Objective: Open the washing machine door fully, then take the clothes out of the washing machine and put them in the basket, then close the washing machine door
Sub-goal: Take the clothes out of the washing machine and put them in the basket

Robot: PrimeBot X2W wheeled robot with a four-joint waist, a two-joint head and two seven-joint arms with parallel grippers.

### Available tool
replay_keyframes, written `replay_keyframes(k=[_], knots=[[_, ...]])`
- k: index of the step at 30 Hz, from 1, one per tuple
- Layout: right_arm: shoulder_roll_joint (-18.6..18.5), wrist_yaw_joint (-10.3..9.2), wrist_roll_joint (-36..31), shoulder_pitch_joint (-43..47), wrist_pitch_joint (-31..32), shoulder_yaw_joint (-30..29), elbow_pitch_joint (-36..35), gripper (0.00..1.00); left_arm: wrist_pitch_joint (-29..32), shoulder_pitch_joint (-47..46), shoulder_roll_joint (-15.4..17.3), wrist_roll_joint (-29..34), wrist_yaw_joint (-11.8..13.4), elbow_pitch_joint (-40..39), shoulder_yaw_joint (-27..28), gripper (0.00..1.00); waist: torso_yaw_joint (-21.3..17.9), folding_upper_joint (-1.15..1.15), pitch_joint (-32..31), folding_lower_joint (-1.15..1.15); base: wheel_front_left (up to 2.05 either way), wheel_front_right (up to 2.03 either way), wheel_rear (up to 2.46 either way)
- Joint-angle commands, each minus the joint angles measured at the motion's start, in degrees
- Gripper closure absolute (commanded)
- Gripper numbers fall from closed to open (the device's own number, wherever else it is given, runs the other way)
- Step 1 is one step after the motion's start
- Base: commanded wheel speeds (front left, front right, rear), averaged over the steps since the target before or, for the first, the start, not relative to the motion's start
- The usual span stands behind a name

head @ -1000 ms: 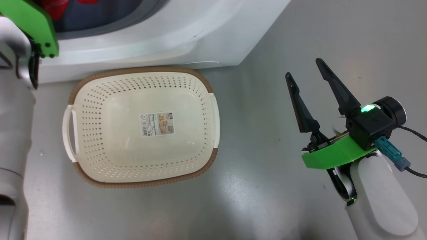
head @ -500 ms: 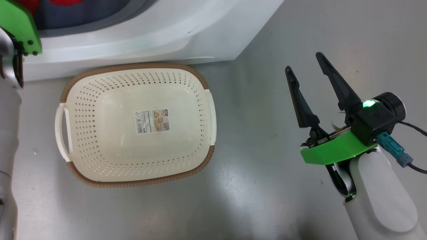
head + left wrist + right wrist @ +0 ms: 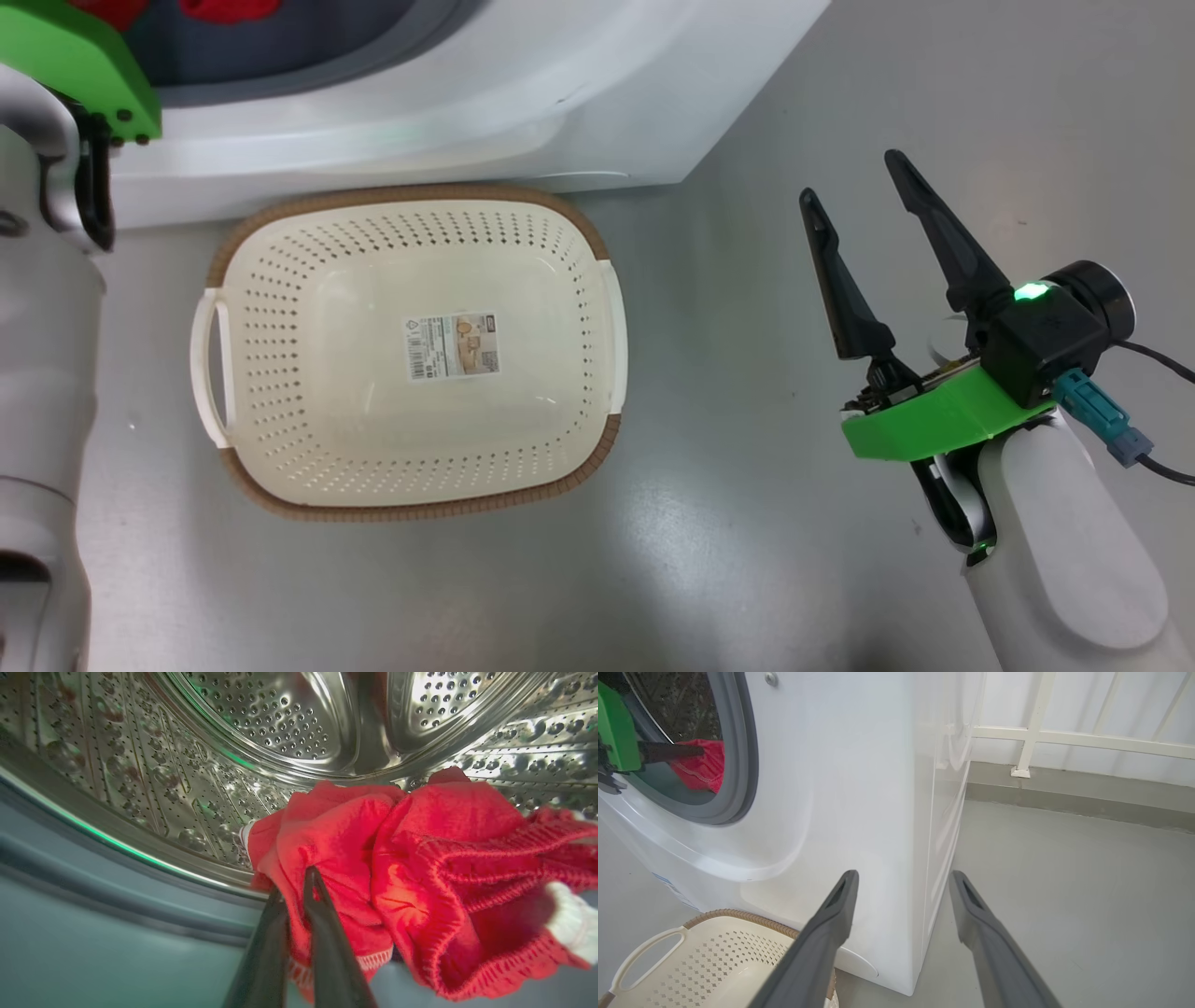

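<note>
We start at the left gripper (image 3: 294, 886), low in the middle of the left wrist view. Its two dark fingers are pressed together on a fold of the clothes (image 3: 397, 858), and red cloth shows in the narrow slit between them. The clothes lie bunched in the drum (image 3: 261, 718), spreading to the right until the frame's edge cuts them off. A white cuff (image 3: 570, 924) at the right edge is blurred.

In the right wrist view, at the upper left, one dark finger reaches through the grey rubber ring (image 3: 747, 765) into the red cloth.

The right gripper (image 3: 850, 177) hangs at the right of the head view, its fingers spread apart and holding nothing, above the grey floor (image 3: 728, 523).

The basket (image 3: 411, 194) sits in the centre-left of the head view, just in front of the washing machine (image 3: 467, 93). In it we see a paper label (image 3: 453, 345) on the bottom. We cannot tell whether the basket's rim touches the machine. At the top left, a scrap of red peeks past a green mount (image 3: 75, 56).
</note>
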Motion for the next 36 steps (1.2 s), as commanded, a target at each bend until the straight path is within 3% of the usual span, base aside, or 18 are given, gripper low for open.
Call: replay_keyframes(k=[1,6,18,36], knots=[[0.2,0.28,-0.4,0.8,-0.4,1.1,-1.1,0.00,-1.5,1.1,2.5,-0.5,-0.6,-2.3,1.0,1.00,0.4,0.00,-0.5,0.00,0.00,0.00,0.00],[0.1,0.28,-0.3,0.9,-0.4,1.2,-0.9,0.00,-2.9,3.1,2.4,-1.0,-1.0,-7.2,1.9,1.00,0.8,0.00,-1.3,0.00,0.00,0.00,0.00],[0.2,0.28,0.0,2.2,-0.4,1.5,-0.2,0.00,-3.0,15.9,3.2,2.1,0.6,-28.2,5.4,1.00,0.7,0.00,-5.1,0.00,0.00,0.00,0.00],[0.4,0.28,0.9,5.4,-0.4,2.2,1.3,0.00,-3.1,33.6,3.2,6.5,1.9,-46.2,9.6,1.00,1.2,0.00,-13.3,0.00,0.00,0.00,0.00]])
